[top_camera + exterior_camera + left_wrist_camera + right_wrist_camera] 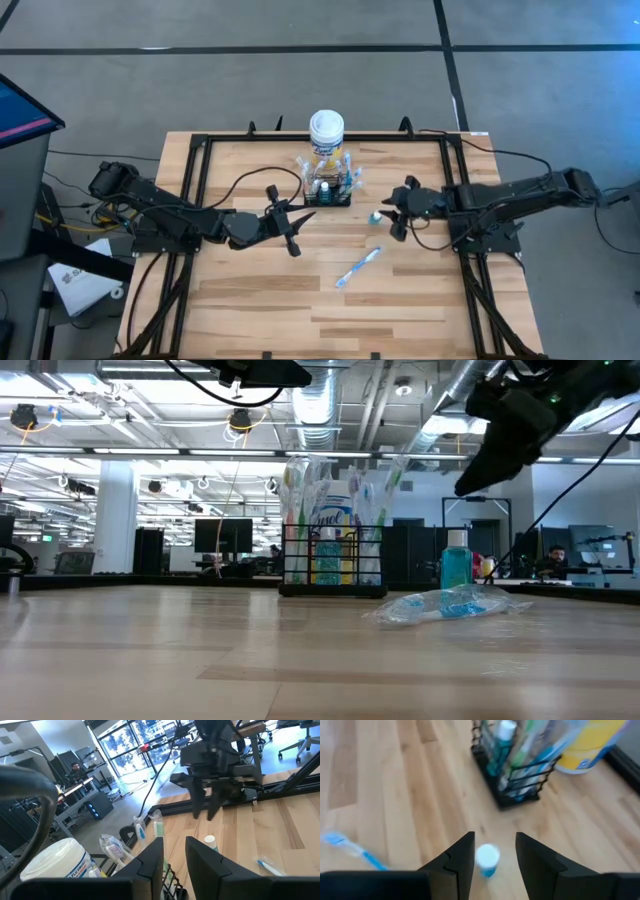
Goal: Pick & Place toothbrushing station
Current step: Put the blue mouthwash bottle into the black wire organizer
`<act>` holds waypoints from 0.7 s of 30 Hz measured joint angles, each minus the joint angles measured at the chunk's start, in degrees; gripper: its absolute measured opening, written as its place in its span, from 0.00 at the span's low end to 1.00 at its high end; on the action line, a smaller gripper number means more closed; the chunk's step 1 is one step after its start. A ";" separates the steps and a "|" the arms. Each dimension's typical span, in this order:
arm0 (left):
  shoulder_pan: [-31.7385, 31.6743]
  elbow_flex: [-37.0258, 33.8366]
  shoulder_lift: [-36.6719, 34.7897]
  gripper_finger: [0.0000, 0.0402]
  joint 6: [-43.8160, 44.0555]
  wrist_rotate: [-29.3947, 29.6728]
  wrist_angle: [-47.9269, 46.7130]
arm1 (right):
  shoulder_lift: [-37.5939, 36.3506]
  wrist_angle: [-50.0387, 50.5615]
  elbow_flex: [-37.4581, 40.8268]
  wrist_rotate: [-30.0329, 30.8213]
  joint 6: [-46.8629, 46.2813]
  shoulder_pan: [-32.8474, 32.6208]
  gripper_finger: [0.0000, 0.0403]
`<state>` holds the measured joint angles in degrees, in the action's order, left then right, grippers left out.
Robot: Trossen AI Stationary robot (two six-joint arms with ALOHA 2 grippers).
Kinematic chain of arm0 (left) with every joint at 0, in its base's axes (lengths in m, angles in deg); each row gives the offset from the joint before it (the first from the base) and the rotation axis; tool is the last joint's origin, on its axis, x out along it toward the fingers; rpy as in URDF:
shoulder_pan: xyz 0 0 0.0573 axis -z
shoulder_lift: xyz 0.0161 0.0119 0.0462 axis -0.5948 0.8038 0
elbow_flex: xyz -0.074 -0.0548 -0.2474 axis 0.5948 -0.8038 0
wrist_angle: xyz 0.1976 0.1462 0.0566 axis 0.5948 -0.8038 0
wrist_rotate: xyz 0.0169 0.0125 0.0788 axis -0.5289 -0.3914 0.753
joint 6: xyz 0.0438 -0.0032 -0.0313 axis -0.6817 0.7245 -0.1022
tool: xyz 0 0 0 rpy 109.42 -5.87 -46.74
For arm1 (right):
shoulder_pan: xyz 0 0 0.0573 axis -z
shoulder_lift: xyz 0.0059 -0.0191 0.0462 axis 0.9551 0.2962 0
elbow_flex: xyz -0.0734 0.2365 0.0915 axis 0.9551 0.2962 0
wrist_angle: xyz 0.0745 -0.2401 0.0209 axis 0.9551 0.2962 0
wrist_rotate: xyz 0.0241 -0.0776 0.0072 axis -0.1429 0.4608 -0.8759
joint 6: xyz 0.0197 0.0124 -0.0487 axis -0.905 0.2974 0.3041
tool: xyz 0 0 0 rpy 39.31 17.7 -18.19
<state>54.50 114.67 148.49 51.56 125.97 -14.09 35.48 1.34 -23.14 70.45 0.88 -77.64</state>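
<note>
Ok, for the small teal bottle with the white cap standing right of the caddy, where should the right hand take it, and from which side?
Best around the body just below the white cap, coming from above. The small upright teal bottle stands free on the wooden table, and the right hand hangs over it, fingers open either side.

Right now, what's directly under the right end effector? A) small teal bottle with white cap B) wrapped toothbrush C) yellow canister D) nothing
A: in the right wrist view the small teal bottle stands upright on the table between the open fingers of the right end effector, short of the black wire-mesh caddy.
</note>
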 joint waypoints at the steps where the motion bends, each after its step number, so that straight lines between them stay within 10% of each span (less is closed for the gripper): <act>1: 0.00 0.00 0.00 0.19 0.00 0.01 -0.02 | 0.00 0.27 0.00 0.01 -0.42 -0.90 0.33; 21: 0.07 0.00 0.00 0.19 1.05 0.00 -0.01 | 9.75 5.52 0.00 6.60 -7.24 -8.42 0.33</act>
<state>54.57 114.67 148.49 52.61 125.97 -14.10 45.23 6.86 -23.14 77.05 -6.36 -86.06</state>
